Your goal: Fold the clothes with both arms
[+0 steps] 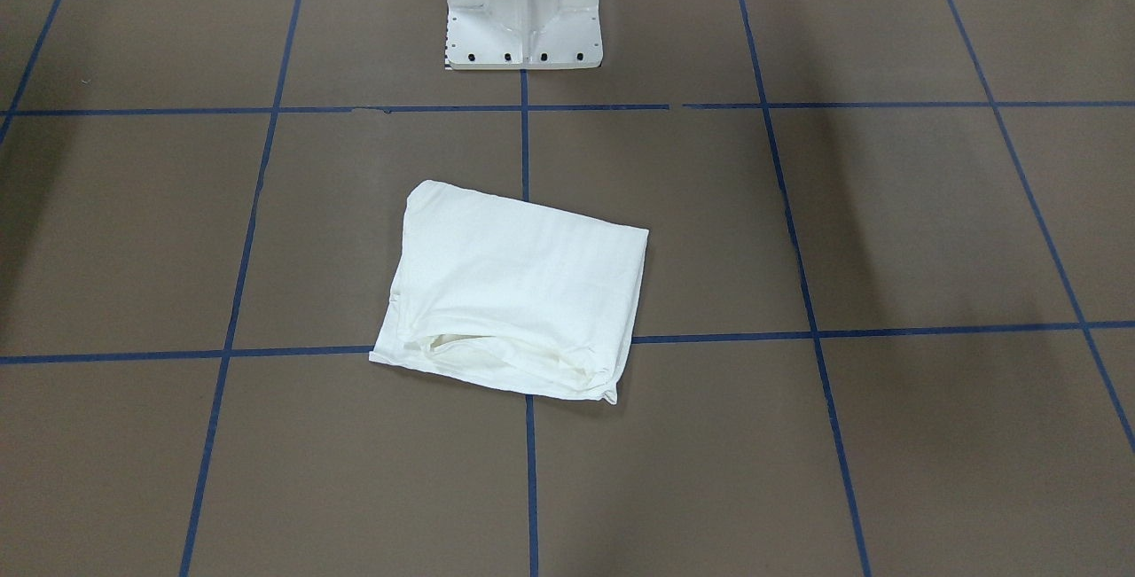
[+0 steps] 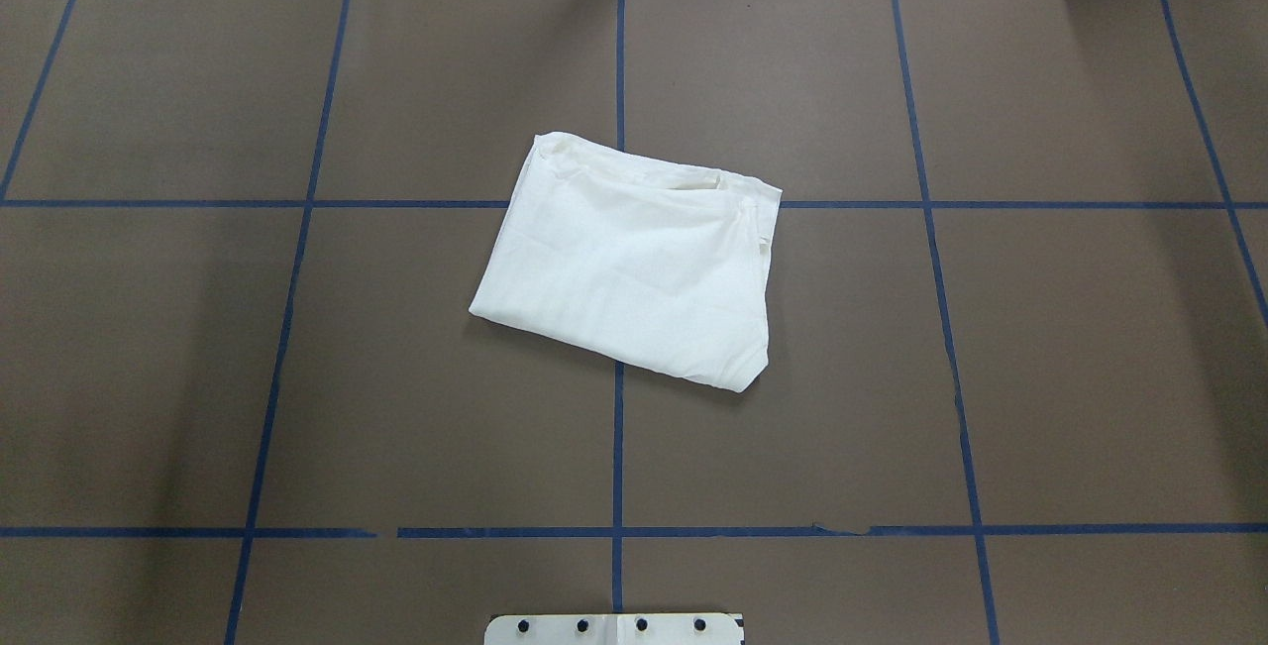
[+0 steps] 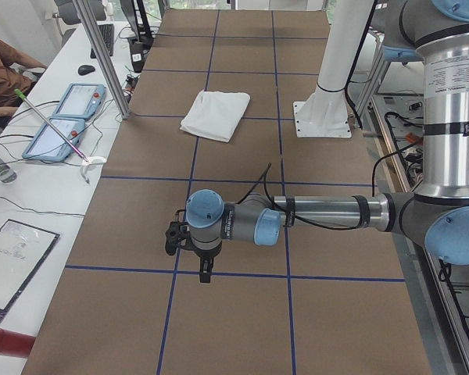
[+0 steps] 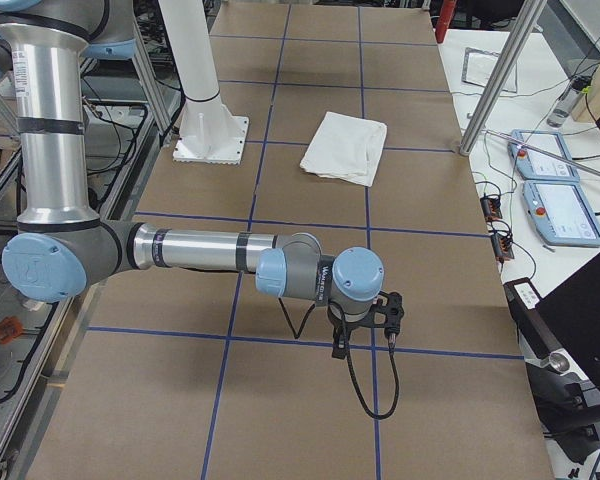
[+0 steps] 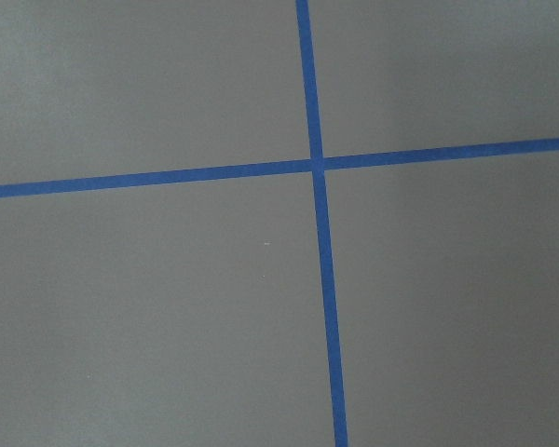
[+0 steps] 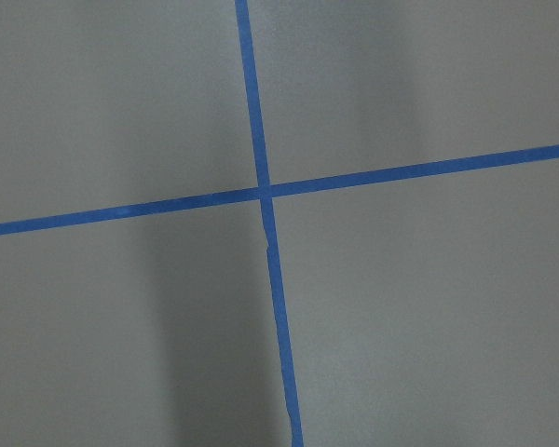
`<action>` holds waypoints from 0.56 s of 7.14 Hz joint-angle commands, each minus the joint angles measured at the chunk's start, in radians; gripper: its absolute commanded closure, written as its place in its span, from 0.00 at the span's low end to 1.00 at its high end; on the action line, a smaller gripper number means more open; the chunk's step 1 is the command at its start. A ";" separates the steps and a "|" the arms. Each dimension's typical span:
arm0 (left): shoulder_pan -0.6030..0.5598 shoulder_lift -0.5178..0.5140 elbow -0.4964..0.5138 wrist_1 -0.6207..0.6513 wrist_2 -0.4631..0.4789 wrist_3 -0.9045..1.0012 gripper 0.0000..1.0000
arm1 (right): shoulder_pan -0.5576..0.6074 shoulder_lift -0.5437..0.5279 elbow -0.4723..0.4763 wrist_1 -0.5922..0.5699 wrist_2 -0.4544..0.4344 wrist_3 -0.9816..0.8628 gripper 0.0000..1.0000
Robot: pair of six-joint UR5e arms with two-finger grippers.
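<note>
The clothes are one white T-shirt (image 1: pixel 514 293), folded into a compact, slightly skewed rectangle and lying flat at the table's centre (image 2: pixel 634 268). No print, collar or sleeve shows. Both arms are far from it and appear only in the side views. The near left arm stretches low over the table, its left gripper (image 3: pixel 205 270) pointing down over a tape crossing, well short of the shirt (image 3: pixel 216 115). The right gripper (image 4: pixel 338 345) hangs likewise, far from the shirt (image 4: pixel 347 147). Whether either is open or shut I cannot tell. Both wrist views show only brown table and blue tape.
The white pedestal base (image 1: pixel 523 19) stands at the robot's edge of the table (image 2: pixel 614 628). Blue tape lines grid the brown surface. Beyond the far edge are a bench with two teach pendants (image 3: pixel 62 117), cables, a metal post (image 3: pixel 102 58) and a seated person's arm (image 3: pixel 4 70).
</note>
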State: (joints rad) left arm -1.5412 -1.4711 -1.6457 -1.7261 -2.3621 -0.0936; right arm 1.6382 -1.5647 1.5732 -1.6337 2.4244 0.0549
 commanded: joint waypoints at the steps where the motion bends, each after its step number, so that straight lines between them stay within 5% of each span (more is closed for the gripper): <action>1: 0.001 0.000 0.001 0.000 0.000 0.000 0.00 | 0.000 0.000 0.001 0.000 -0.005 0.000 0.00; 4: 0.000 0.000 -0.002 -0.001 0.001 0.003 0.00 | 0.000 0.000 0.001 -0.002 -0.016 0.000 0.00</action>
State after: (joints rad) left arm -1.5414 -1.4711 -1.6472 -1.7270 -2.3614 -0.0923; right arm 1.6383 -1.5630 1.5738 -1.6350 2.4113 0.0556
